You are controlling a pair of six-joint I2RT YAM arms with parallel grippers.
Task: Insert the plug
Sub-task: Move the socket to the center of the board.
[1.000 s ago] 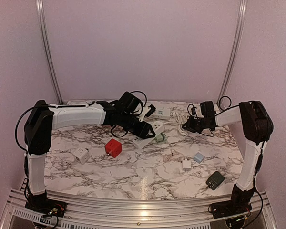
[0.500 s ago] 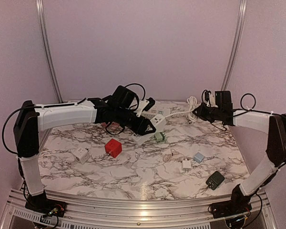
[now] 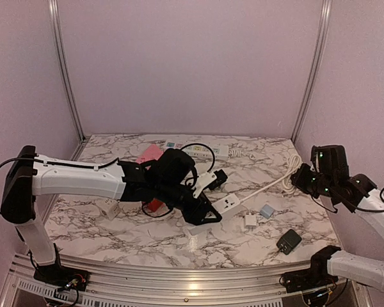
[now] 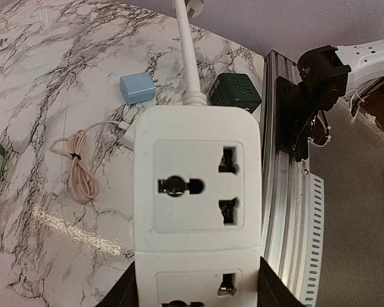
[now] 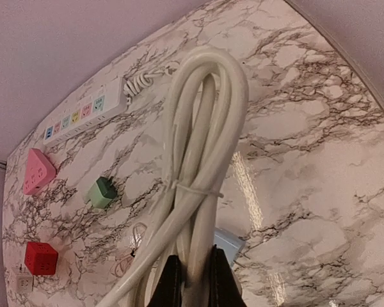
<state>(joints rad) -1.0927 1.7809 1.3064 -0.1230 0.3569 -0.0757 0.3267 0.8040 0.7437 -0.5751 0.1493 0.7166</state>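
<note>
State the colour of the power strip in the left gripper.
The power strip is white; the left wrist view shows it best.

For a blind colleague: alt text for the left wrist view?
A white power strip fills the frame, clamped by the left gripper; a blue adapter, green adapter and pink cable lie on the marble table beyond.

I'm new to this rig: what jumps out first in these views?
A white power strip fills the left wrist view, clamped in the left end effector above the marble table. At the right edge, the right end effector grips a tied bundle of white cable, whose cord runs across to the strip. A dark green cube adapter lies on the table front right.
</note>
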